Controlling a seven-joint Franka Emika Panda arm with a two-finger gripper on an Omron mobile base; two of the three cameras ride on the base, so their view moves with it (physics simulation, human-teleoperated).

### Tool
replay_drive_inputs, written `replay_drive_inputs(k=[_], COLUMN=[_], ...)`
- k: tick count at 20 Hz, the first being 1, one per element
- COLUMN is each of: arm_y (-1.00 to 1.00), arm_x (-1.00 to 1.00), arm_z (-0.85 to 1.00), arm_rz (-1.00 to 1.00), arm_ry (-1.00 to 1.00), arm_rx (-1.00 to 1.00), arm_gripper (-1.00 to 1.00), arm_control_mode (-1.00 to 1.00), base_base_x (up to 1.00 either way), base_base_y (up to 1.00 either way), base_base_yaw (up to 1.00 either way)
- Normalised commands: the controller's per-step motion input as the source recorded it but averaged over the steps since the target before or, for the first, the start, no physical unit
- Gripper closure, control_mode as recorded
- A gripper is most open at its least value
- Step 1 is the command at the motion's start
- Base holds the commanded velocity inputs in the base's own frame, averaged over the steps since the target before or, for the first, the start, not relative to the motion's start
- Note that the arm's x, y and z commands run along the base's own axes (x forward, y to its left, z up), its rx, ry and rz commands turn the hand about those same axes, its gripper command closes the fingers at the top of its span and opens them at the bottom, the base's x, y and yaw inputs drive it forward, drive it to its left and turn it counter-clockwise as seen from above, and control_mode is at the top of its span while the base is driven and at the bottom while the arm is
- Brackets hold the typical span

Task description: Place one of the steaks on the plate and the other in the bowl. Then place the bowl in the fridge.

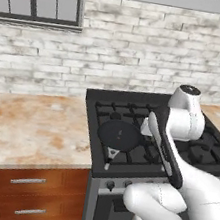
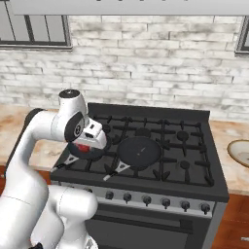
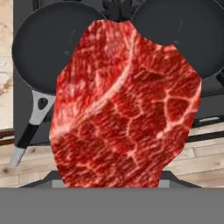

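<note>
A deep red marbled steak (image 3: 127, 105) hangs close before the hand camera and hides the fingertips. In the right base view my gripper (image 2: 85, 144) is shut on this steak (image 2: 82, 148), just above the left black pan (image 2: 73, 156) at the front left of the stove. The beige-tan plate (image 2: 240, 151) lies on the counter right of the stove, partly cut by the frame edge. The other steak, the bowl and the fridge are out of view.
A second black frying pan (image 2: 139, 150) sits in the middle of the black stove (image 2: 194, 146), handle toward the front. Both pans (image 3: 43, 48) (image 3: 183, 30) lie below the steak. Marble counter (image 1: 28, 124) stretches left, over wooden drawers (image 1: 27, 194).
</note>
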Motion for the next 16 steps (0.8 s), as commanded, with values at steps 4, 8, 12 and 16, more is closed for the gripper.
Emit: replay_drive_inputs(k=[4, 8, 12, 16], arm_y=[-0.01, 0.00, 0.00, 0.00], arm_x=[-0.79, -0.16, -0.02, 0.00], arm_z=[0.00, -0.04, -0.05, 0.00], arm_rz=[0.31, 0.05, 0.00, 0.00], arm_ry=[-0.05, 0.09, 0.14, 0.00], arm_rx=[0.01, 0.00, -0.02, 0.00], arm_gripper=[1.00, 1.00, 1.00, 1.00], arm_control_mode=[-1.00, -1.00, -1.00, -1.00], base_base_x=[0.00, 0.00, 0.00, 0.00], base_base_y=[0.00, 0.00, 0.00, 0.00], base_base_yaw=[0.00, 0.00, 0.00, 0.00])
